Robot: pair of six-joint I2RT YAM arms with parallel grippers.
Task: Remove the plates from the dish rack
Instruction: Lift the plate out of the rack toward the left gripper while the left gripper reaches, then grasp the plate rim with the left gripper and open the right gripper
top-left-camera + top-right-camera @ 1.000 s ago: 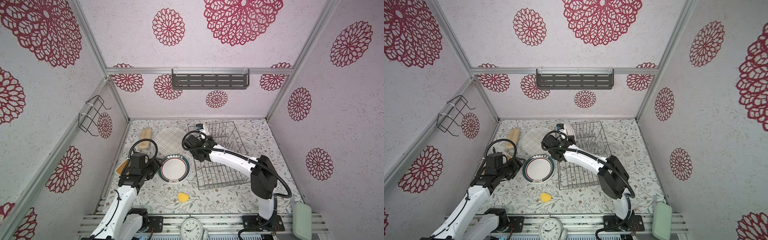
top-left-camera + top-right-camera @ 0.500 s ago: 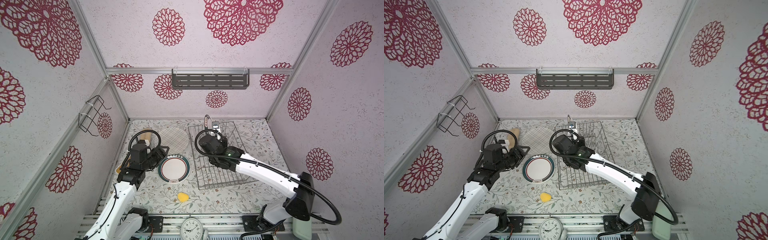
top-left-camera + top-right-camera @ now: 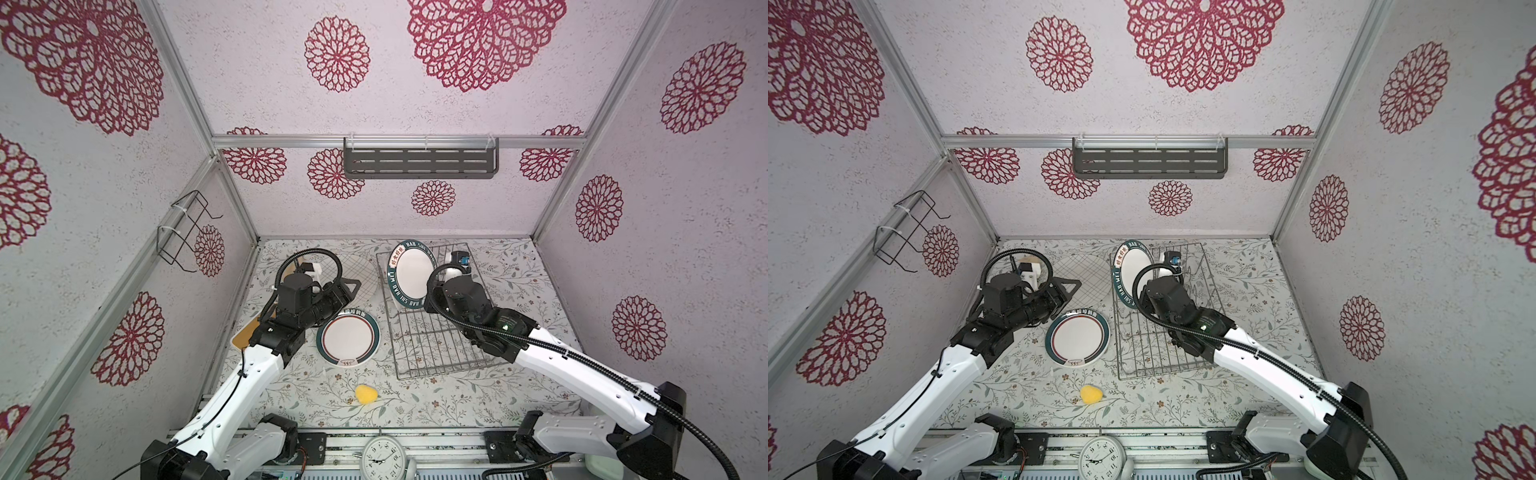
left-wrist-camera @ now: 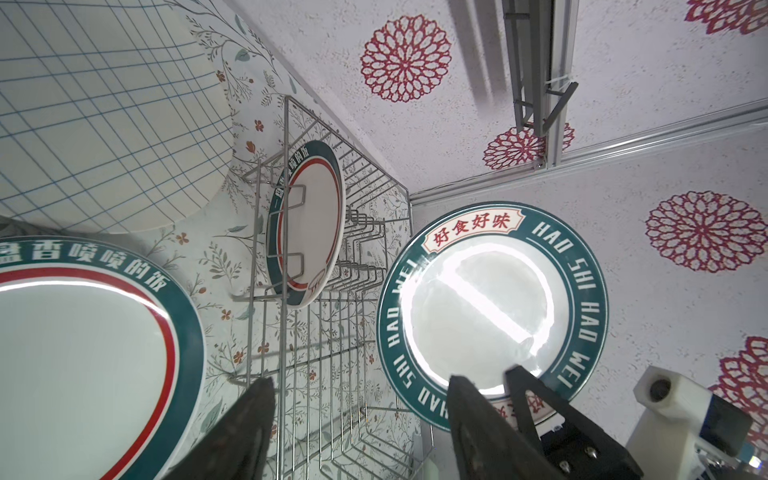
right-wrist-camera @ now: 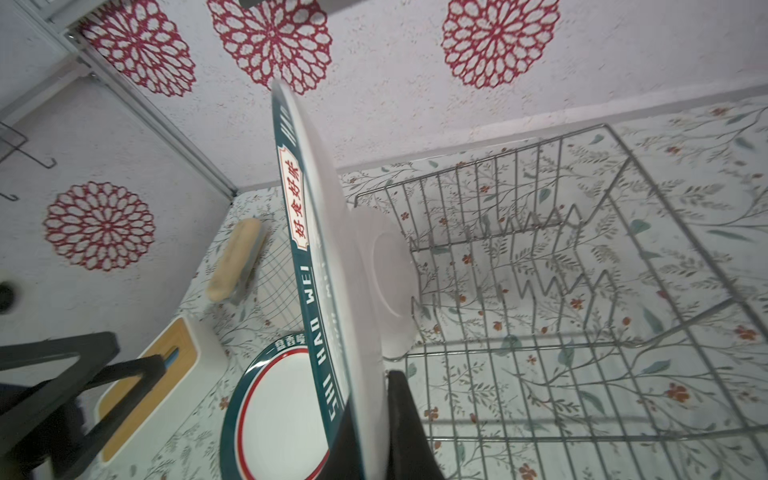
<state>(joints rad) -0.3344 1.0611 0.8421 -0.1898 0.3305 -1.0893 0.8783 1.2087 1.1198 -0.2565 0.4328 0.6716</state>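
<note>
My right gripper [image 3: 430,293] [image 5: 370,399] is shut on the lower rim of a green-rimmed plate [image 3: 409,276] [image 3: 1131,274] [image 4: 492,316], holding it upright over the left end of the dish rack [image 3: 436,353] [image 3: 1154,353] [image 5: 582,374]. A second green-rimmed plate [image 4: 309,224] [image 5: 390,282] stands in the rack's prongs. A third [image 3: 348,338] [image 3: 1077,336] lies flat on the table left of the rack, with the grid-lined plate [image 3: 357,278] [image 4: 104,124] behind it. My left gripper [image 3: 347,291] [image 4: 361,384] hangs open and empty between those two plates, facing the rack.
A white box with a wooden lid [image 3: 245,336] and a wooden-handled brush [image 5: 237,257] sit by the left wall. A yellow lump [image 3: 366,394] lies near the front, a clock [image 3: 382,455] at the front edge. A dark shelf [image 3: 419,164] and a black wire holder [image 3: 183,232] hang on the walls.
The right arm has raised the plate out of the rack and turned its face towards the left. The left gripper has moved up and towards the rack, still open.
</note>
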